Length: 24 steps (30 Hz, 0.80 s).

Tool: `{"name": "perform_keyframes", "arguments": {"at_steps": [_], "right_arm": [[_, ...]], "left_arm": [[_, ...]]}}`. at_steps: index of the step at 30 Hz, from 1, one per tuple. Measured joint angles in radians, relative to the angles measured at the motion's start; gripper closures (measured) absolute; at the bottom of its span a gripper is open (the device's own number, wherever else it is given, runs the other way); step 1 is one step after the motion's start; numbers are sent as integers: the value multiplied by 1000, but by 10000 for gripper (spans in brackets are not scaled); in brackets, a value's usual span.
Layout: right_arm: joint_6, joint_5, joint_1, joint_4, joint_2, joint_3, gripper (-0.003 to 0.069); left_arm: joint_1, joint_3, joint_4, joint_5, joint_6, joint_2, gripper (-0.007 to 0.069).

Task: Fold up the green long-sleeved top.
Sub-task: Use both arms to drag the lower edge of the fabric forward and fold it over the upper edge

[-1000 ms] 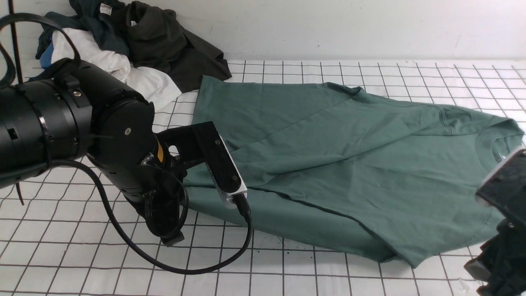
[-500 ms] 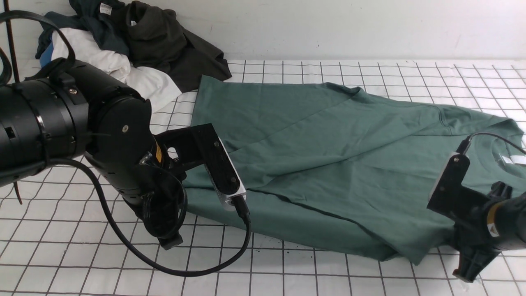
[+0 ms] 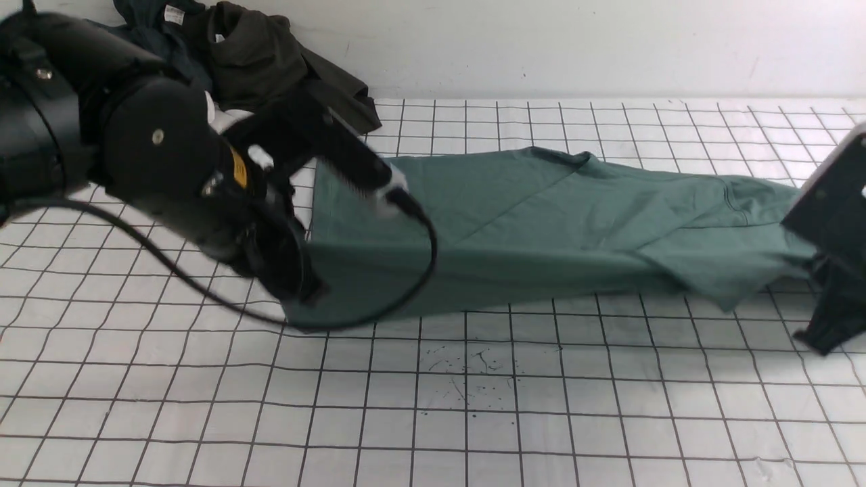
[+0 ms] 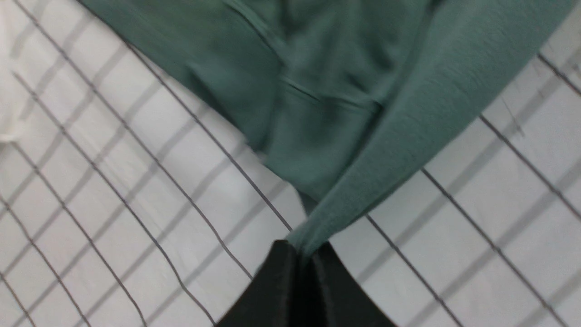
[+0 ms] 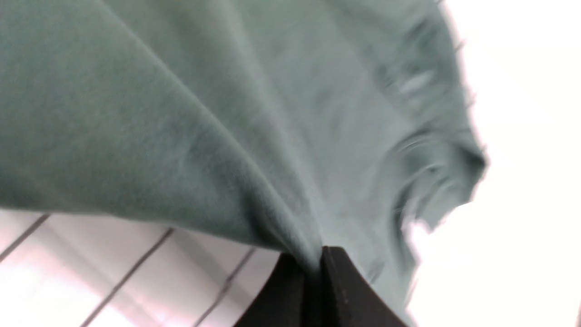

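Observation:
The green long-sleeved top [image 3: 541, 230] hangs stretched between my two grippers above the gridded table, its far edge still lying on the table. My left gripper [image 4: 303, 250] is shut on a bunched corner of the top [image 4: 327, 136]; in the front view it sits at the top's left end [image 3: 301, 291]. My right gripper [image 5: 313, 261] is shut on the top's fabric [image 5: 204, 113] at the far right end [image 3: 818, 270]. The chest logo and cuffs are hidden.
A pile of other clothes lies at the back left: a dark olive-black garment [image 3: 270, 61], a dark teal one with a white tag [image 3: 159, 17] and white cloth [image 3: 226, 115]. The white wall runs along the back. The gridded table [image 3: 473, 419] has small dark specks.
Both arms have risen and moved away from me, lifting the near edge of the top off the table. The right gripper came in, shut on the collar end and rose with it.

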Motion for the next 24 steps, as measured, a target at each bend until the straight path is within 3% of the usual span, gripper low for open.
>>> {"name": "perform_keyframes", "arguments": {"at_steps": [5,9,13,16,19,22,24], "right_arm": [[0,-209,-73,-18,184,-225,642],[0,-257,-75,-37,390,-391,642],[0,-242,-69,-74,665,-642,594],[19,-184,-68,-64,786,-766,516],[124,-72,-69,41,853,-885,373],[163,49,-56,160,820,-927,327],[128,128,-38,263,791,-945,346]], "left_arm": [[122,-249,31,-161,-95,219,622],[170,-416,37,-183,-113,397,622],[205,-645,46,-189,-124,641,608],[220,-781,51,-175,-150,773,559],[238,-981,59,-72,-173,920,418],[243,-1088,59,31,-179,958,312],[243,-1147,22,95,-179,958,273]]}}
